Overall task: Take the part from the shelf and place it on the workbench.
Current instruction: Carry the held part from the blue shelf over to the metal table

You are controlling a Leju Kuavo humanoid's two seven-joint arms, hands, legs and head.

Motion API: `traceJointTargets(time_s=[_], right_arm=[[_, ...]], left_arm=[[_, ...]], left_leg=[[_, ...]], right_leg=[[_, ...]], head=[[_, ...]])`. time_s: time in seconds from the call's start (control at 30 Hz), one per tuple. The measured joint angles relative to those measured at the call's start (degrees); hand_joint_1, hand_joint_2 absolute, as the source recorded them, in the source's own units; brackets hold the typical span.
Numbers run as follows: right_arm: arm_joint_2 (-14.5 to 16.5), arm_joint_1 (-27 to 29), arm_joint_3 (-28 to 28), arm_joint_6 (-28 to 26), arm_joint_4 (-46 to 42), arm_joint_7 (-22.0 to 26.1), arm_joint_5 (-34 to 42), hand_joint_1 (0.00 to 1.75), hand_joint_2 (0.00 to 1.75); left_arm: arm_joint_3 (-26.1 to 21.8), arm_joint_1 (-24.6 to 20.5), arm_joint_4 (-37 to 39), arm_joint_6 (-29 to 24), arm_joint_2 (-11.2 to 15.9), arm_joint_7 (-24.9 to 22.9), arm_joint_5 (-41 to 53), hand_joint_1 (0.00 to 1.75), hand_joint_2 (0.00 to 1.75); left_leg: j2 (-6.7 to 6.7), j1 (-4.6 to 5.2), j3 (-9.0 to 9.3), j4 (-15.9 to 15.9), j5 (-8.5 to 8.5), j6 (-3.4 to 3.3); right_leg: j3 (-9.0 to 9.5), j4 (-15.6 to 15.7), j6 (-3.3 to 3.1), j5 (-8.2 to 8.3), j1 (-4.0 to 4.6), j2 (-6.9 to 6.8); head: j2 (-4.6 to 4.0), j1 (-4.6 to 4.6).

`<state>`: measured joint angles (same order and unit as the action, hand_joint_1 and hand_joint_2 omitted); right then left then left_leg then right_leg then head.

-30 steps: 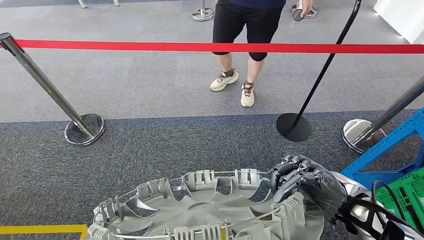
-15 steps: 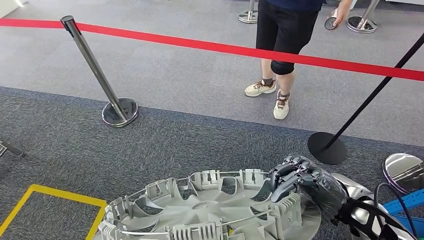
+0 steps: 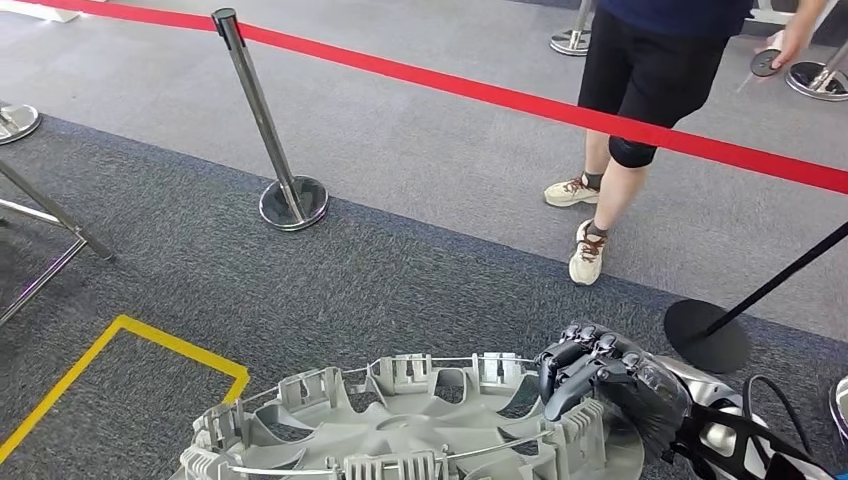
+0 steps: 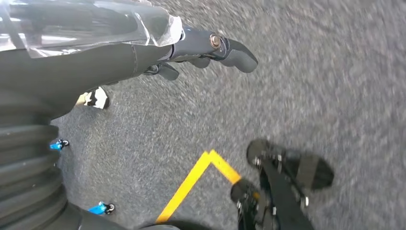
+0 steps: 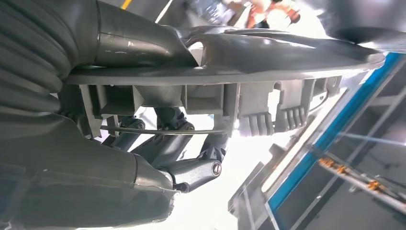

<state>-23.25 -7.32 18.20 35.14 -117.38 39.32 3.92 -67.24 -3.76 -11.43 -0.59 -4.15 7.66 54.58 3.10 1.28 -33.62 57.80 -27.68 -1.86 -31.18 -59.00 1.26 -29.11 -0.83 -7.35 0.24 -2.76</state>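
Already the right hand [image 3: 600, 375] is curled over the rim of the part [image 3: 420, 425], a grey wheel cover seen at the lower centre of the head view; in the right wrist view its fingers [image 5: 182, 143] are hooked behind the cover's clips. The left hand [image 4: 210, 45] is seen over bare carpet with fingers loosely extended, nothing held. The pickup is judged done, since the part is carried clear of any shelf. A yellow floor line [image 3: 120, 350] lies lower left, a stanchion [image 3: 270, 130] and red rope [image 3: 520, 100] above, a person [image 3: 650, 90] upper right. The walk to a workbench and the placing are judged left.
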Motion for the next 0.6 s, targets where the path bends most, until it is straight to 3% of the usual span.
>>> traceJointTargets(time_s=[0.07, 0.13, 0.2, 0.23, 0.27, 0.3, 0.37, 0.43, 0.47, 0.5, 0.53, 0.6], right_arm=[[1.25, -0.19, -0.76, 1.71, 0.14, -0.02, 0.28, 1.75, 1.75], [2.75, -0.51, -1.02, 2.48, 0.62, -0.02, -0.47, 1.75, 1.75], [4.2, -0.74, -0.7, 2.29, 1.32, -0.01, -1.43, 1.75, 1.75], [4.86, -0.84, -0.42, 1.94, 1.63, 0.0, -1.82, 1.75, 1.75], [5.43, -0.97, -0.12, 1.46, 1.88, 0.02, -2.15, 1.75, 1.75], [5.92, -1.14, 0.22, 0.88, 2.04, 0.03, -2.49, 1.75, 1.75], [6.76, -1.45, 0.89, -0.21, 2.2, 0.08, -3.13, 1.75, 1.75], [7.44, -1.62, 1.35, -1.02, 2.24, 0.13, -3.62, 1.75, 1.75], [7.72, -1.72, 1.48, -1.27, 2.24, 0.15, -3.77, 1.75, 1.75], [7.97, -1.86, 1.58, -1.44, 2.24, 0.15, -3.9, 1.75, 1.75], [8.17, -2.01, 1.66, -1.54, 2.23, 0.15, -3.98, 1.75, 1.75], [8.43, -2.17, 1.78, -1.54, 2.22, 0.15, -3.86, 1.75, 1.75]], left_arm=[[-0.23, 0.16, -0.02, -0.38, 0.27, 0.43, 0.0, 0.0, 1.75], [-0.37, 0.12, -0.05, -0.76, 0.5, 0.68, 0.0, 0.0, 1.75], [-0.43, 0.07, -0.07, -1.08, 0.63, 0.56, 0.01, 0.0, 1.75], [-0.45, 0.07, -0.07, -1.09, 0.66, 0.46, 0.06, 0.0, 1.75], [-0.45, 0.08, -0.07, -1.03, 0.67, 0.35, 0.23, 0.0, 1.75], [-0.45, 0.08, -0.07, -0.88, 0.7, 0.26, 0.46, 0.0, 1.75], [-0.44, 0.03, -0.1, -0.56, 0.91, 0.15, 1.12, 0.0, 1.75], [-0.42, 0.01, -0.16, -0.23, 1.18, 0.21, 1.69, 0.0, 1.75], [-0.41, 0.04, -0.17, -0.06, 1.27, 0.31, 1.89, 0.0, 1.75], [-0.39, 0.12, -0.17, 0.14, 1.38, 0.43, 2.08, 0.0, 1.75], [-0.38, 0.17, -0.18, 0.32, 1.5, 0.55, 2.22, 0.0, 1.75], [-0.33, -0.04, -0.19, 0.55, 1.79, 0.73, 2.53, 0.0, 1.75]], left_leg=[[-1.42, -0.54, 0.92, -0.88, 0.69, -0.6], [-2.91, -0.97, 1.24, -1.15, 1.02, -0.94], [-4.64, -1.09, 1.2, -1.12, 1.03, -0.96], [-5.6, -1.18, 1.24, -1.08, 0.99, -0.89], [-6.58, -1.33, 1.35, -0.99, 0.92, -0.74], [-7.55, -1.52, 1.44, -0.79, 0.77, -0.49], [-9.27, -1.7, 1.24, -0.1, 0.32, 0.33], [-10.57, -1.85, 0.61, 0.27, 0.15, 1.23], [-11.13, -2.0, 0.32, 0.18, 0.24, 1.65], [-11.02, -2.12, 0.09, 0.2, 0.28, 2.01], [-9.88, -2.09, -0.28, 0.71, -0.02, 2.31], [-6.08, -1.94, -2.49, 5.02, -2.39, 2.68]], right_leg=[[-0.5, -2.33, 0.48, -1.6, -0.15, 2.4], [-3.82, -9.45, 0.91, -4.96, -0.3, 5.97], [-7.48, -15.92, 1.28, -6.88, -0.42, 7.03], [-7.94, -16.14, 1.38, -6.16, -0.51, 7.1], [-7.25, -13.95, 1.46, -4.37, -0.67, 7.22], [-5.61, -9.87, 1.59, -1.92, -0.91, 7.75], [-2.38, -2.38, 1.87, 0.99, -1.39, 9.96], [-1.36, -0.02, 1.56, 1.01, -1.38, 11.05], [-1.31, 0.05, 1.12, 1.04, -1.26, 10.56], [-1.22, 0.15, 0.67, 1.12, -1.21, 9.91], [-1.07, 0.27, 0.21, 1.18, -1.21, 9.27], [-0.92, 0.5, -0.49, 1.22, -1.19, 7.85]], head=[[-0.01, 0.14], [-0.01, 0.62], [0.0, 0.9], [0.0, 0.91], [0.0, 0.9], [0.0, 0.92], [0.0, 0.95], [0.0, 0.93], [0.0, 0.91], [-0.01, 0.9], [-0.01, 0.76], [-0.01, 0.39]])
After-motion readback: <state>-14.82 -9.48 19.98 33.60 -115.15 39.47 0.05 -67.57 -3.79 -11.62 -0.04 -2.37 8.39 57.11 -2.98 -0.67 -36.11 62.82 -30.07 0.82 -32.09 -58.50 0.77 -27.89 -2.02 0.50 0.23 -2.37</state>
